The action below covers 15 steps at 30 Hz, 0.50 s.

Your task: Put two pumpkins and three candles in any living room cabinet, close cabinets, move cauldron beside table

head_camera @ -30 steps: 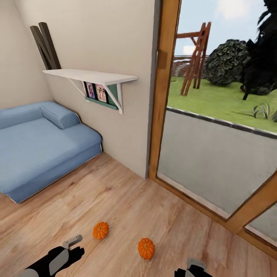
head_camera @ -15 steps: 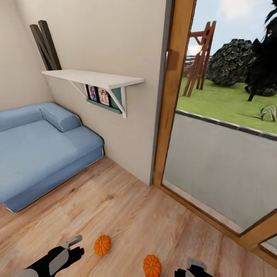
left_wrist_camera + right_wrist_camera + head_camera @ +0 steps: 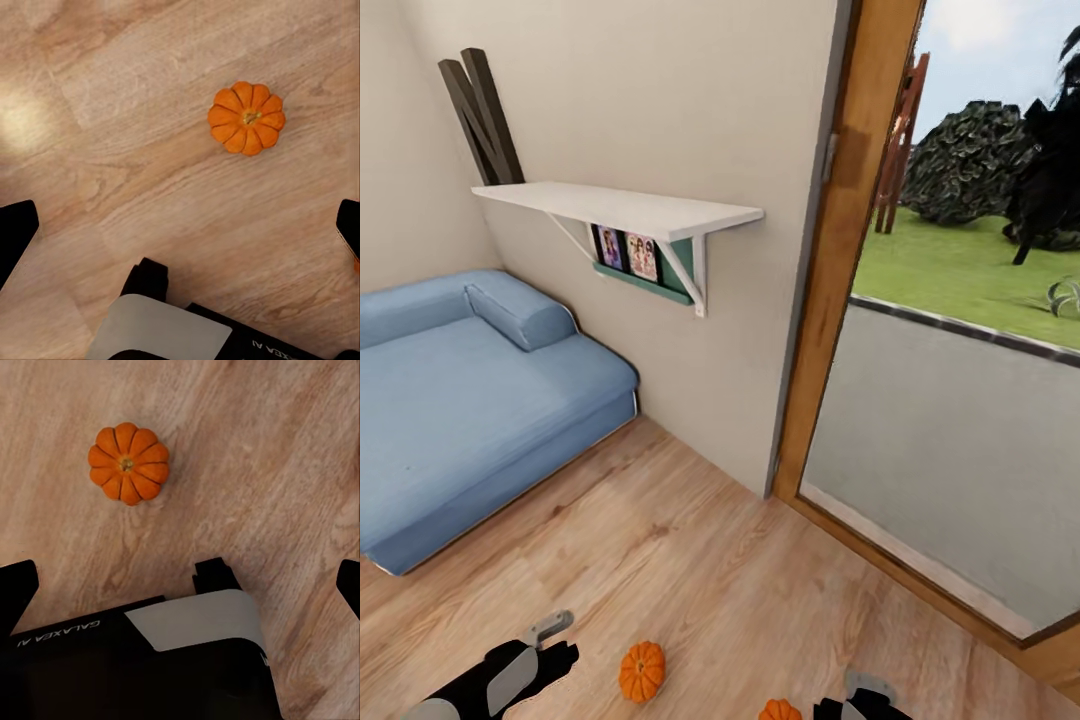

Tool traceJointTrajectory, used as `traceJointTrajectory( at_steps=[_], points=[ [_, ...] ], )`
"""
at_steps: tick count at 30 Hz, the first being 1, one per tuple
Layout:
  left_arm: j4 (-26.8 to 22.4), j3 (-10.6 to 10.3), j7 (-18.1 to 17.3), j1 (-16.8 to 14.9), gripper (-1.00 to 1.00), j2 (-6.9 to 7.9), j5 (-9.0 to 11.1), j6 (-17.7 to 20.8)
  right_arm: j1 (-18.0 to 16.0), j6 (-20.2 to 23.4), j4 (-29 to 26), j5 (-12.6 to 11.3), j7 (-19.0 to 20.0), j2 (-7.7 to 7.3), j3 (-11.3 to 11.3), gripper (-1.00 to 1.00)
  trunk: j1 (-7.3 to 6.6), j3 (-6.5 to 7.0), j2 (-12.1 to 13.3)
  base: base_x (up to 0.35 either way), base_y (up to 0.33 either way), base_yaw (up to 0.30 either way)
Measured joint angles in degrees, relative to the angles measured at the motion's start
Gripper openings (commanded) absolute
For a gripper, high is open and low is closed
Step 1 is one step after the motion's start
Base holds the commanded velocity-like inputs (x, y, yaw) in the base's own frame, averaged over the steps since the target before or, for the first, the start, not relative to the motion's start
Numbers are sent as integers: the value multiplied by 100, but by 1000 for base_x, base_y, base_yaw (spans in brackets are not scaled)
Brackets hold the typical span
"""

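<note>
Two pumpkins lie ungrasped on the floor; left hand and right hand gape empty; everything remains.

Two pumpkins on wood floor — small, round, ribbed, orange, both upright, stems up. First pumpkin lies near bottom of head view, whole. Second pumpkin sits to its right, well apart — cut by frame edge, top showing.
</note>
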Motion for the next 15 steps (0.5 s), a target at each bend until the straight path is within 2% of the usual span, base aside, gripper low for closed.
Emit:
traceJointTrajectory(
  at_steps=[4,9,15],
  points=[
    [0,1,0,0,100,-1,0,0,-3,-110,0,1,7,0,0,100,1,0,0,175,62,0],
    [0,-5,-9,1,100,-18,-7,0,-1,-181,1,-4,8,-8,3,100,5,0,1,-160,5,0],
    [0,-5,-24,0,100,-10,-9,0,-1,-196,1,-4,8,-9,3,100,3,0,0,-33,0,0]
  ],
)
